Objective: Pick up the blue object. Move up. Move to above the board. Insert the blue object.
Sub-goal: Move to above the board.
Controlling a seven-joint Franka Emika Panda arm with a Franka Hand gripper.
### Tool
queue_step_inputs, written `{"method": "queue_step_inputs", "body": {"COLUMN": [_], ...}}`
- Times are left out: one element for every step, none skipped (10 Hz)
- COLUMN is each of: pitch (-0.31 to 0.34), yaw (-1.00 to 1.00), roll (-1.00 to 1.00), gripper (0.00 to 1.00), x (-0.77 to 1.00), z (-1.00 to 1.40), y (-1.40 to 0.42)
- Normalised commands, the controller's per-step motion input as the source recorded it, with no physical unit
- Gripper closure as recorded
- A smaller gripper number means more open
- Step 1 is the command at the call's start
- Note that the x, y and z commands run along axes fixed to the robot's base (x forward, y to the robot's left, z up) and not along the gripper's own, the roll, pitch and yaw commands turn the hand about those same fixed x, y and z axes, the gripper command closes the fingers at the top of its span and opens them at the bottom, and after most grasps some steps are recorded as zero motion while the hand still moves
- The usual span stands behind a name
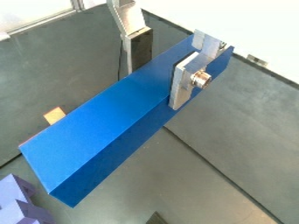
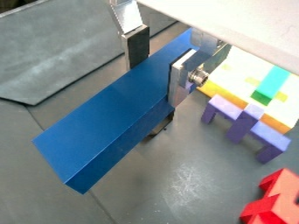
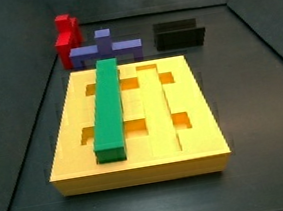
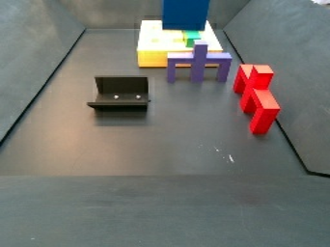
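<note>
Blue bar (image 1: 111, 127) fills both wrist views, its near end closest to the lens, pinched across its width by the gripper (image 1: 163, 68) near its middle. One silver finger (image 1: 187, 80) lies flat against the bar's side and the other finger (image 2: 126, 31) stands behind it, so the jaws are pressed onto the bar, not spread. Gripped that way the bar hangs lengthwise beneath the wrist, which I take to suit a long slot.

In a wrist view the floor under the bar is clear, so it is lifted. In a side view the bar (image 4: 186, 12) shows at the top centre of the frame, hanging over the floor beside the board; the gripper itself is out of that frame.

On the board (image 3: 203, 138) a green bar (image 3: 109, 108) already sits in the left groove, and the grooves to its right are open, probably for the blue one. The purple cross (image 4: 199, 62) stands just in front of the board, the red piece (image 4: 258, 95) to the right, and the fixture (image 4: 119, 94) at the left, well apart.
</note>
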Motion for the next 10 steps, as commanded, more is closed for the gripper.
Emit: {"method": "queue_step_inputs", "body": {"pitch": [0.072, 0.073, 0.243, 0.208, 0.089, 0.044, 0.031, 0.03, 0.021, 0.019], "yaw": [0.01, 0.0, -0.17, -0.15, -0.07, -0.04, -0.02, -0.01, 0.0, 0.0], "roll": [0.01, 0.0, 0.06, 0.08, 0.09, 0.03, 0.03, 0.02, 0.01, 0.0], "gripper": [1.0, 1.0, 1.0, 1.0, 1.0, 1.0, 1.0, 1.0, 1.0, 1.0], "x": [0.05, 0.03, -0.13, -0.13, -0.14, -0.14, -0.14, -0.14, -0.14, -0.14], "z": [0.27, 0.18, 0.16, 0.15, 0.15, 0.14, 0.15, 0.15, 0.16, 0.16], "y": [0.01, 0.0, -1.4, -1.4, -1.4, -1.4, -1.4, -1.4, -1.4, -1.4]}}
